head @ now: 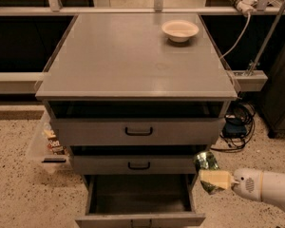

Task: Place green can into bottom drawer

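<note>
The green can (pixel 207 162) is a dented can with mottled green print, held in my gripper (pixel 214 177), whose cream fingers are shut on it. It hangs just right of the cabinet, level with the middle drawer's right end and above the right front corner of the bottom drawer (pixel 140 217). That drawer is pulled out, showing its dark box interior and grey front panel. My white arm (pixel 266 186) reaches in from the lower right.
A shallow cream bowl (pixel 180 30) sits at the back right of the grey cabinet top (pixel 133 61). The two upper drawers (pixel 138 131) with black handles are slightly out. A clear bin of snacks (pixel 50 144) stands left of the cabinet; cables (pixel 237 122) lie on the floor at the right.
</note>
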`<state>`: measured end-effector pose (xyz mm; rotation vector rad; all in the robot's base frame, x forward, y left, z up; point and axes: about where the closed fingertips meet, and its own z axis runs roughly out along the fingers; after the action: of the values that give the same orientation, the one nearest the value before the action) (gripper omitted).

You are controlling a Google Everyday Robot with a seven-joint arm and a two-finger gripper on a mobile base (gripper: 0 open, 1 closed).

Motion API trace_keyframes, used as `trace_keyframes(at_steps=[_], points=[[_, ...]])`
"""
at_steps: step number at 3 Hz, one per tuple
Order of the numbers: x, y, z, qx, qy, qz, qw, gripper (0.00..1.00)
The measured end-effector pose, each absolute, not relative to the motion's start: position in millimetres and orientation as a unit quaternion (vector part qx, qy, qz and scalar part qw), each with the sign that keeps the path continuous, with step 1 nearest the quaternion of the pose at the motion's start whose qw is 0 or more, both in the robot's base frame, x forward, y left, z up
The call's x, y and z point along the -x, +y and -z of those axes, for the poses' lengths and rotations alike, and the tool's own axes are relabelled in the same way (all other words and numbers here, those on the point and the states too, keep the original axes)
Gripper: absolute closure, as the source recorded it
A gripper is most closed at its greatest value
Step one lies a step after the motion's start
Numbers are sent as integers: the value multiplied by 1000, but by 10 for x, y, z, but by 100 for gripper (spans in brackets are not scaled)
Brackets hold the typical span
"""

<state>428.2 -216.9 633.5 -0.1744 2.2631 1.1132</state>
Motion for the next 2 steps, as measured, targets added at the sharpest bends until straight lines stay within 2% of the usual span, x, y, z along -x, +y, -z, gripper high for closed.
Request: trace_keyframes(at_steps=[2], points=[[-4304, -2230, -6017, 25, 855, -429, 290, 100]])
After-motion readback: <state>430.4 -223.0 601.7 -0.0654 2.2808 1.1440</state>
